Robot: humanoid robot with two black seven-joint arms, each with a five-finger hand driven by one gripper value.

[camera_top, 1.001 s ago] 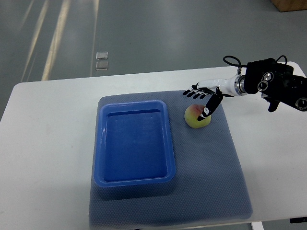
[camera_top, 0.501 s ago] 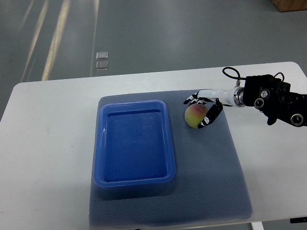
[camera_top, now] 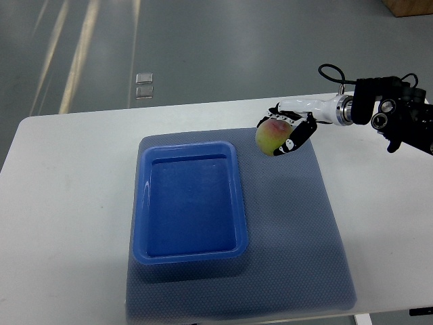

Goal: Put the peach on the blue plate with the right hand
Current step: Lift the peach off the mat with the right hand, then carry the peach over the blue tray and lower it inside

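Several dark fingertips [camera_top: 295,137] of the right hand [camera_top: 289,128] curl around the peach [camera_top: 272,137], gripping it above the far edge of the grey mat [camera_top: 298,223]. Its arm reaches in from the right. Beside it, the blue plate [camera_top: 141,203] holds nothing.

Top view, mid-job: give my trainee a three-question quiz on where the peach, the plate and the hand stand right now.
1. True or false: the peach lies inside the blue plate.
2. Which hand grasps the peach? A) left B) right C) neither
3. Fill in: the blue plate rests on a grey-blue ____ that covers part of the white table.

Key
1. False. The right hand holds the peach, off to the plate's right near the mat's far edge.
2. B. Its arm enters from the picture's right; no left arm shows.
3. Mat.
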